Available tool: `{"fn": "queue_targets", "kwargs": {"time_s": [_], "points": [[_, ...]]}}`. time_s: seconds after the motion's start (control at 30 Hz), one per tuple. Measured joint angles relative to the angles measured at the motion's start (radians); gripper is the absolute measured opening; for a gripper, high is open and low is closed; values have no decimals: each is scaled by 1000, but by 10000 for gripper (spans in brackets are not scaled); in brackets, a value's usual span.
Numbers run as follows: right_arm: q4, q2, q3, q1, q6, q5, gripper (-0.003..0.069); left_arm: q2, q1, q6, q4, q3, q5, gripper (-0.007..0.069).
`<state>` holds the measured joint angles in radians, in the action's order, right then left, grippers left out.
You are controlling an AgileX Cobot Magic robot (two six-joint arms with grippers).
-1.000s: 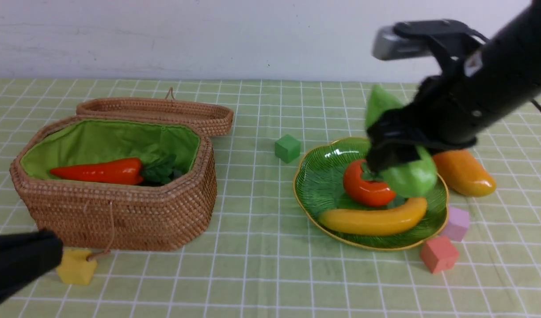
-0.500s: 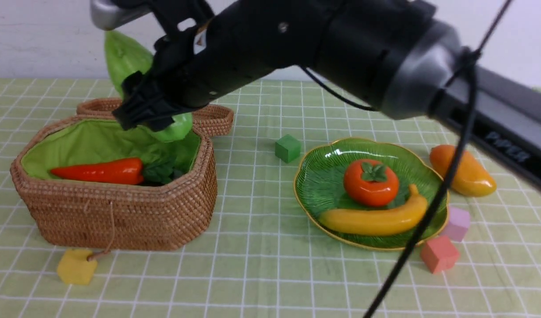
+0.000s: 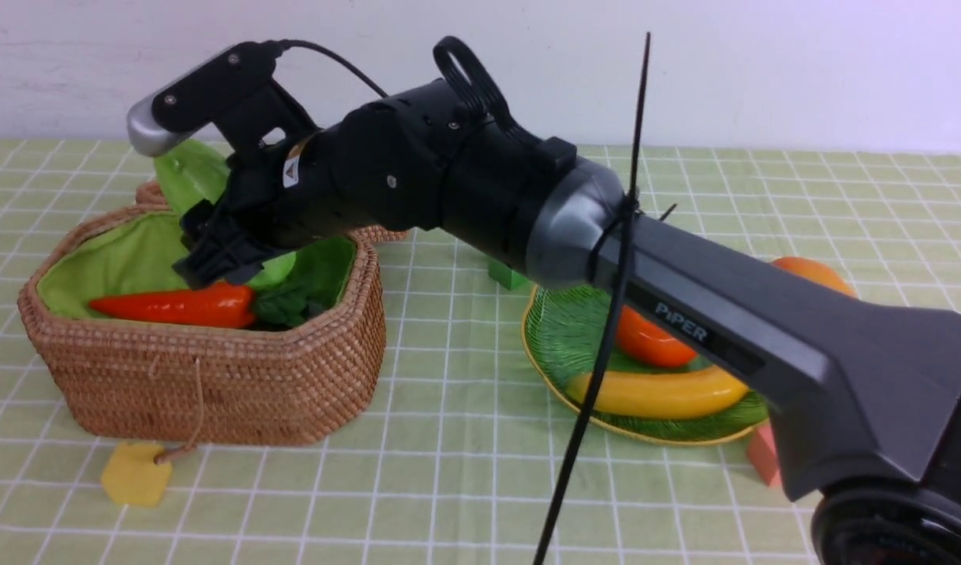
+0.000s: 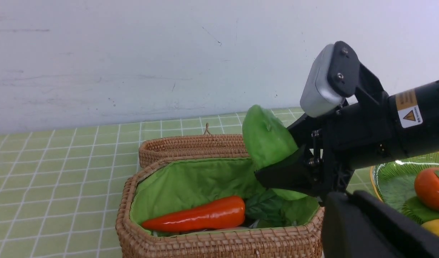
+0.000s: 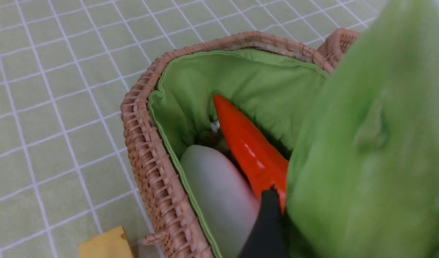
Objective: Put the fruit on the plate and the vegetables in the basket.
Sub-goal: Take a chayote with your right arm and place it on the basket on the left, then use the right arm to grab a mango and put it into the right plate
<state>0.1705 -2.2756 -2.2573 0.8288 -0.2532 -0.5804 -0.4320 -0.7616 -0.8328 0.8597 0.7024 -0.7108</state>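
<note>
My right gripper (image 3: 217, 255) holds the pale green gourd (image 3: 184, 174), which hangs tilted over the basket (image 3: 213, 377), its lower end inside the green lining. One black finger (image 5: 266, 222) shows beside the gourd (image 5: 366, 161). In the basket lie the red pepper (image 3: 174, 304), the dark leafy sprig (image 3: 284, 302) and the white radish (image 5: 219, 190). On the plate (image 3: 559, 337) sit the persimmon (image 3: 645, 337) and the banana (image 3: 653, 392), partly hidden by my right arm. The mango (image 3: 814, 271) lies on the cloth beyond the plate. My left gripper (image 4: 343, 195) is shut, empty, outside the front view.
A yellow cube (image 3: 135, 475) sits at the basket's front left corner by its string loop. A green cube (image 3: 500, 275) peeks from under my arm between basket and plate. A red cube (image 3: 761, 455) lies near the plate's front. The basket lid (image 4: 190, 145) rests behind.
My right arm carried the gourd from above the plate leftward across the table and has lowered it into the basket's mouth. The left arm left the front view's lower left corner.
</note>
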Motion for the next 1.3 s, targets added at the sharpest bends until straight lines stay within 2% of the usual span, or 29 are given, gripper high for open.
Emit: {"fn": "queue_targets", "kwargs": {"time_s": [0.07, 0.13, 0.3, 0.43, 0.47, 0.57, 0.6, 0.67, 0.73, 0.83, 0.97, 1.1, 1.13, 1.17, 1.2, 1.27, 1.3], "points": [[-23, 0, 0, 0, 0, 5, 637, 0, 0, 0, 0, 0, 0, -13], [-44, 0, 0, 0, 0, 7, 669, 0, 0, 0, 0, 0, 0, -13], [-59, 5, 0, 0, 0, -35, 650, 0, 0, 0, 0, 0, 0, -12], [-61, 75, 0, 0, 0, -205, 524, 0, 0, 0, -6, 0, 2, -11], [-61, 81, 0, 0, 0, -215, 516, 0, 0, 0, -9, 0, 4, -11], [-79, 199, -1, -3, 0, -434, 349, 0, 0, 32, -75, 0, 27, -11], [-81, 212, -1, -4, 0, -446, 328, 0, 0, 43, -81, 0, 30, -11], [-100, 287, -3, -15, 0, -595, 192, 0, 0, 132, -176, 0, 51, -11], [-117, 332, -4, -37, 9, -655, 83, 0, 0, 202, -265, 0, 59, -11], [-132, 382, 11, -97, 79, -673, -10, 0, 0, 323, -440, 0, 79, -11], [-141, 455, 87, -186, 160, -674, -19, 0, 0, 494, -638, 0, 114, -11], [-152, 560, 229, -277, 180, -675, -19, 0, 0, 639, -763, 0, 120, -11], [-153, 610, 325, -343, 182, -676, -18, 0, 0, 698, -811, 0, 120, -11], [-154, 622, 336, -351, 182, -676, -18, 0, 0, 710, -821, 0, 120, -11], [-159, 665, 438, -431, 187, -676, -18, 0, 0, 765, -860, 0, 121, -11], [-160, 680, 483, -490, 196, -677, -16, 0, 0, 784, -874, 0, 121, -11], [-161, 684, 536, -551, 210, -677, -14, 0, 0, 805, -883, 0, 121, -11]]}}
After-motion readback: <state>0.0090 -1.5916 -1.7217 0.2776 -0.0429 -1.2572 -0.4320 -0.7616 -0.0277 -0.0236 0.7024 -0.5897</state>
